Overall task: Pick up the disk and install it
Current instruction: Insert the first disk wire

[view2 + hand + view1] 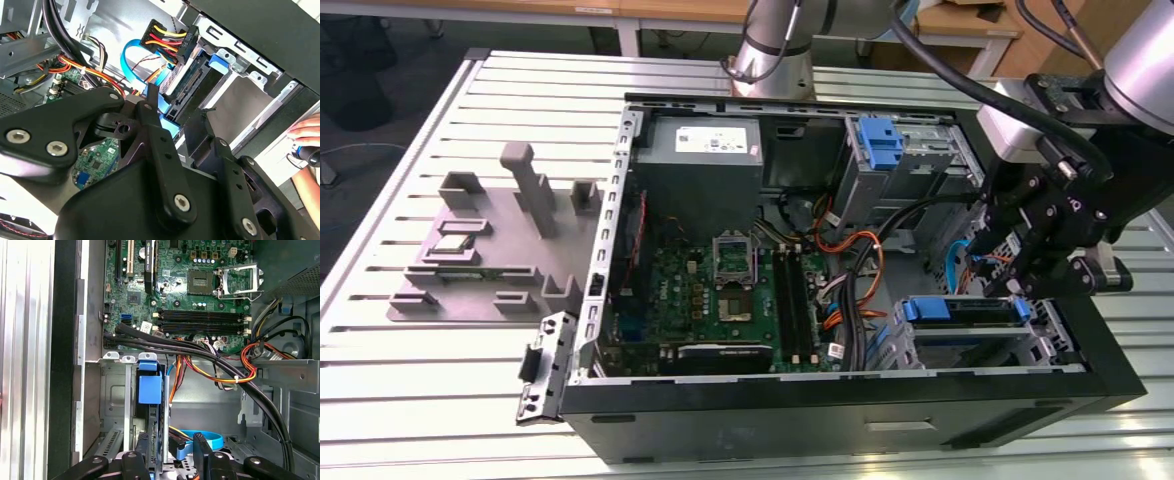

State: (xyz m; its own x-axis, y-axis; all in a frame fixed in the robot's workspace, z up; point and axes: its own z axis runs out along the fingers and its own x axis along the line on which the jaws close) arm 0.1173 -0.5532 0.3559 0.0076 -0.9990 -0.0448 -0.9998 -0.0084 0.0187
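Note:
The disk (961, 310) stands on edge in the drive cage at the near corner of the open computer case, on the exterior view's right, its blue bracket uppermost. In the first wrist view I see the disk (150, 390) edge-on between the cage walls. My gripper (1017, 290) hangs over the disk's right end. In both wrist views the gripper (171, 447) (176, 112) straddles that end, open, with a gap showing between one black finger (200, 445) and the disk (182, 85).
A black power plug (167, 35) and a blue data cable (132, 55) hang close to the disk's connector end. Orange cables (854, 260) cross beside the motherboard (720, 290). A blue latch (881, 140) sits in the upper bay. A person's hand (305, 132) rests outside the case. A grey fixture (494, 250) stands on the table.

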